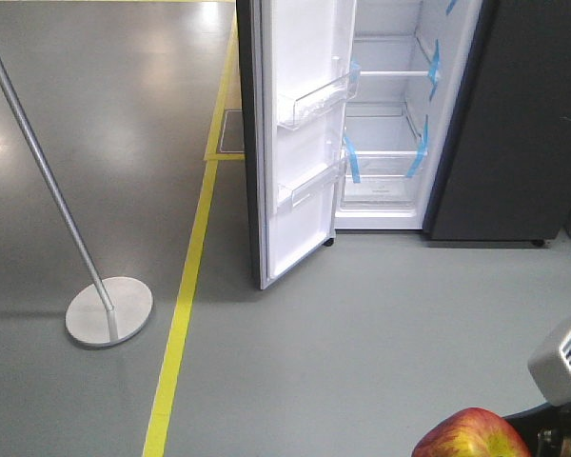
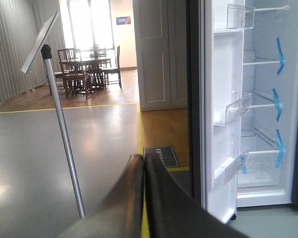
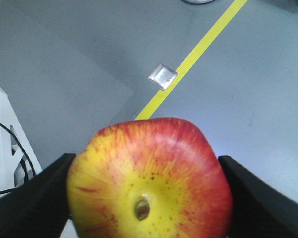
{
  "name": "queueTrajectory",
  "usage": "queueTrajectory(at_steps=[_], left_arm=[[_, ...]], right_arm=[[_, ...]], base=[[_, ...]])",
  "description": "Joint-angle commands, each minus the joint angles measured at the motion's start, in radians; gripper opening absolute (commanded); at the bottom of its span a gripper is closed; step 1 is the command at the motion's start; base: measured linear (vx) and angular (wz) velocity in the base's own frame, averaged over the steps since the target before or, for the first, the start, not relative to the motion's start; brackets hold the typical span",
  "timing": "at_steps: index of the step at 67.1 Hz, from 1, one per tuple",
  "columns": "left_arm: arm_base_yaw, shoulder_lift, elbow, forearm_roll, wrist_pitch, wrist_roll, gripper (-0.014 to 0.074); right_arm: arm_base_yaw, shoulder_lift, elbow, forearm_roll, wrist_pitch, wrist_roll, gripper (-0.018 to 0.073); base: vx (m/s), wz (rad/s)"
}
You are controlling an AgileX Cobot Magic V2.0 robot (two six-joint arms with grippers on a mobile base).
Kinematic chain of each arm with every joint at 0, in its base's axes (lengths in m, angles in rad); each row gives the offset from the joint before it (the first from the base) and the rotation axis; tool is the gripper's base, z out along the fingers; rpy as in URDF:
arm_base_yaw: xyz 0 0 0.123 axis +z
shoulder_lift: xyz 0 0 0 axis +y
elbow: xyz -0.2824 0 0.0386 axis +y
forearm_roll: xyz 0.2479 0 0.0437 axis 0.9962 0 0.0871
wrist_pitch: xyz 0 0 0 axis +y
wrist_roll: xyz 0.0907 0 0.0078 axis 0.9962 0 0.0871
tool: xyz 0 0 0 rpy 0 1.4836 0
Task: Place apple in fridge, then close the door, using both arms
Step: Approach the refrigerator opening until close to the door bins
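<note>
The red and yellow apple [image 3: 151, 181] fills the right wrist view, clamped between the two black fingers of my right gripper [image 3: 149, 191], which is shut on it. Its top also shows at the bottom edge of the front view as the apple [image 1: 471, 433], well short of the fridge [image 1: 390, 114]. The fridge stands open, white inside with glass shelves and blue tape. Its left door [image 1: 300, 133] swings out to the left with clear bins on the liner. My left gripper [image 2: 143, 161] is shut with nothing in it, held left of the door [image 2: 216, 114].
A metal pole on a round base [image 1: 109, 309] stands on the floor at the left. A yellow floor line [image 1: 186, 314] runs past the door's edge. The fridge's dark right door is closed. A small metal floor plate [image 3: 162, 77] lies below.
</note>
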Motion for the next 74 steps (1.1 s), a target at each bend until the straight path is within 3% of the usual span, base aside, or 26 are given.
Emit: queueTrajectory(at_steps=[1,74], left_arm=[[-0.003,-0.015,-0.016,-0.011,-0.071,-0.005,-0.0006],[-0.003,-0.015,-0.016,-0.011,-0.071,-0.005,-0.0006]], right_arm=[[0.001,-0.002,-0.028,0.031,-0.042,-0.007,0.0412],[0.001,-0.002,-0.028,0.031,-0.042,-0.007,0.0412]], base=[[0.18,0.01],[0.15,-0.02]])
